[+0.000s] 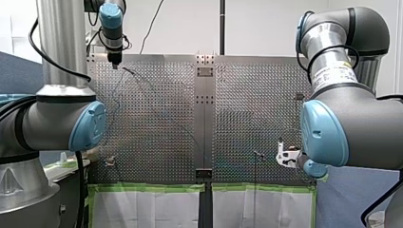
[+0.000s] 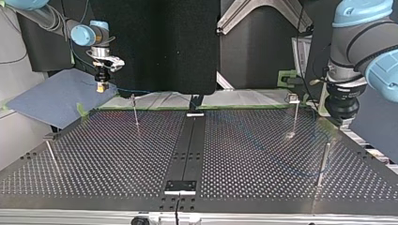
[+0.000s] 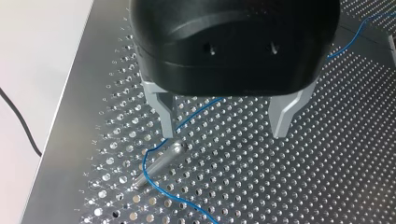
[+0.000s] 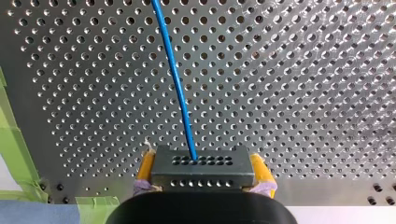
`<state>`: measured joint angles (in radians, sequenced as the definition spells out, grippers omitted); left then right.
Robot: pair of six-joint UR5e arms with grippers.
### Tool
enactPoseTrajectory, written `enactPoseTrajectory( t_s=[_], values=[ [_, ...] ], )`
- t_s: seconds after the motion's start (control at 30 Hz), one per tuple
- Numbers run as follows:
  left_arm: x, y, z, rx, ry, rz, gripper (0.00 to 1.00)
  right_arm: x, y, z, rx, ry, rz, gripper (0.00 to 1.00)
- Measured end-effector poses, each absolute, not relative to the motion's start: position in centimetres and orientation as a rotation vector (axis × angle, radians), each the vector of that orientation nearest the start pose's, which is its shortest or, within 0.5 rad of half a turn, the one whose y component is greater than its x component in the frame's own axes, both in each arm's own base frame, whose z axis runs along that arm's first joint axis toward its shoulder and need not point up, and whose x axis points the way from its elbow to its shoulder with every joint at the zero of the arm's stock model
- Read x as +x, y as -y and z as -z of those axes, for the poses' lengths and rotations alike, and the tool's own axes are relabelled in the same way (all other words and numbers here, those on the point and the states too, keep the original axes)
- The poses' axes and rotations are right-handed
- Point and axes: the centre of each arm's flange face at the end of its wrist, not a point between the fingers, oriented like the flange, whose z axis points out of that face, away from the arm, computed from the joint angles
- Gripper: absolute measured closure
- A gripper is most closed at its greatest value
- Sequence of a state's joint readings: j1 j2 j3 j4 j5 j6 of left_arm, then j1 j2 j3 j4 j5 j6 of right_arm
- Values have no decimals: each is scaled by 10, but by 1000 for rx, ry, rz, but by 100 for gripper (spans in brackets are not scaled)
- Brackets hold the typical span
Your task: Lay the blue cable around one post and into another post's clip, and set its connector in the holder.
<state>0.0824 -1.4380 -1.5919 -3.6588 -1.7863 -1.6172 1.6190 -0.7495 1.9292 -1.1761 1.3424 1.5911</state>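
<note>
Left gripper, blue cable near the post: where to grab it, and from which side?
Probably the free stretch of blue cable just short of the post, taken from straight above. That run crosses the gap between the left gripper's open fingers. Beyond it the cable curls round the post, where a finger would likely foul the post.

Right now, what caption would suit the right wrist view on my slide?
My right arm's yellow fingers hold the connector; the blue cable runs ahead over the perforated table.
</note>
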Motion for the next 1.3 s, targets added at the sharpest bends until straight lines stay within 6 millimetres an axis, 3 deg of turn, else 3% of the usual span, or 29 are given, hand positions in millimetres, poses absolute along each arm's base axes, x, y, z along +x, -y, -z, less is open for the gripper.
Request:
enactPoseTrajectory(
  t_s=[0.3,0.47,0.7,1.03,1.3],
  values=[
    [393,84,-498,-254,-1943,-202,2,183,549,11,1407,1085,-1424,100],
    [396,97,-495,-230,-1918,-129,2,183,549,11,1408,1084,-1425,100],
    [395,123,-476,-194,-1917,-6,2,184,548,11,1412,1085,-1424,100],
    [400,171,-410,-119,-2002,193,2,186,547,11,1415,1084,-1425,100],
    [398,203,-351,-71,-2077,244,2,187,547,11,1418,1084,-1425,100]
  ],
)
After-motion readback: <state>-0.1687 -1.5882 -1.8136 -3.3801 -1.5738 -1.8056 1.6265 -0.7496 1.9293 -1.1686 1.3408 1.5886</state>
